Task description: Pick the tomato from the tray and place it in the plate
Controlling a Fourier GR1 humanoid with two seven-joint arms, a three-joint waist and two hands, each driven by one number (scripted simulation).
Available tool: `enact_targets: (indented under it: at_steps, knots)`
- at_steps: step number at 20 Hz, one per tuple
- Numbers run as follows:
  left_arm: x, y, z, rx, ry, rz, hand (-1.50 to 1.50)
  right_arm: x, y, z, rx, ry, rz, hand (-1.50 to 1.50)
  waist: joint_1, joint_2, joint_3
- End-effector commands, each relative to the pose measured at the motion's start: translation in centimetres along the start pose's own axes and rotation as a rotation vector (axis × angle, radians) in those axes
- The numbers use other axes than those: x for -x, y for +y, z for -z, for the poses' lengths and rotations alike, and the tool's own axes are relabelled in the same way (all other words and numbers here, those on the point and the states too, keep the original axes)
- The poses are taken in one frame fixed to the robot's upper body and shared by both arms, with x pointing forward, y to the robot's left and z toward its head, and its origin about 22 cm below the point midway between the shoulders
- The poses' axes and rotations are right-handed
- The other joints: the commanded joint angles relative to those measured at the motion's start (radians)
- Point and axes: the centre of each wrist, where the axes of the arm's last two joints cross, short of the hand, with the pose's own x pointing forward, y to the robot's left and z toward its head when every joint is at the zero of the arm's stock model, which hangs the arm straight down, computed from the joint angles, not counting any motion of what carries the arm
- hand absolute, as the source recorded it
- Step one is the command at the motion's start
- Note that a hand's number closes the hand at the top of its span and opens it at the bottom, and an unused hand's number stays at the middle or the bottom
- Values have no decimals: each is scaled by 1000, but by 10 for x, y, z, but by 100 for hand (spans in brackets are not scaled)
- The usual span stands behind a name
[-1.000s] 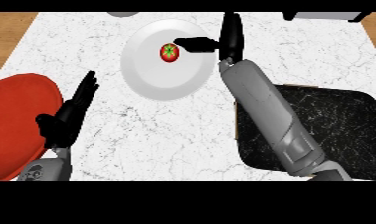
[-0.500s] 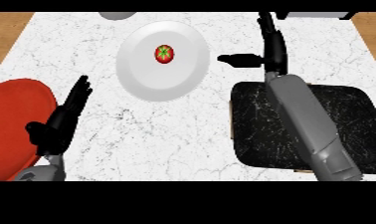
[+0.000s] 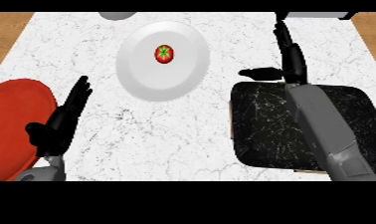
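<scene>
Tomato [image 3: 164,54] resting on the plate [image 3: 147,81].
My right hand [image 3: 289,61], open and empty, lies right of it.

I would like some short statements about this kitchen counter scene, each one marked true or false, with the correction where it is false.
1. The tomato lies on the white plate. True.
2. The right robot hand is curled round the tomato. False: its fingers are straight and it is apart from the tomato, right of the plate.
3. The tomato lies on the black tray. False: it lies on the plate, and no tomato shows on the tray.
4. The left robot hand is open at the lower left. True.
</scene>
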Motion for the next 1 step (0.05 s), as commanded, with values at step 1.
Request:
enact_targets:
  at_steps: [1]
  knots:
    - [8,-10,12,0,4,0,0,-6,-8,11,16,-29,-25,-150,-2,0,0]
